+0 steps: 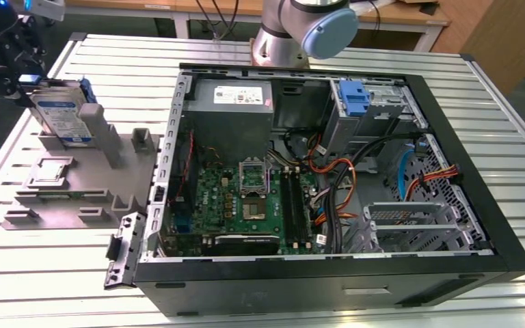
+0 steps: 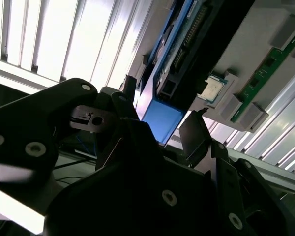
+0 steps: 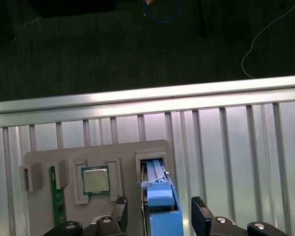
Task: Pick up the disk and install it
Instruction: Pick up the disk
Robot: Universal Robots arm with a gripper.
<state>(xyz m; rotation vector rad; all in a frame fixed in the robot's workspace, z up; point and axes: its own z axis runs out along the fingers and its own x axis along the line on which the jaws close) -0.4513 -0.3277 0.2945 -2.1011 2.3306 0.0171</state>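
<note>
While the disk (image 1: 62, 113) stands on edge in its grey holder (image 1: 62, 184), the claw (image 3: 160, 209) hangs over its top end with jaws spread.
Both fingertips (image 3: 200, 204) flank the blue-framed top edge with a gap on each side, pinching nothing; the holder sits on the slatted table (image 1: 354, 41), at the exterior view's left of the open computer case (image 1: 481, 225). Rigid metal, probably hefty for its size, smooth-sided and shock-sensitive, it likely wants a firm, square squeeze across its two broad faces near the top.
</note>
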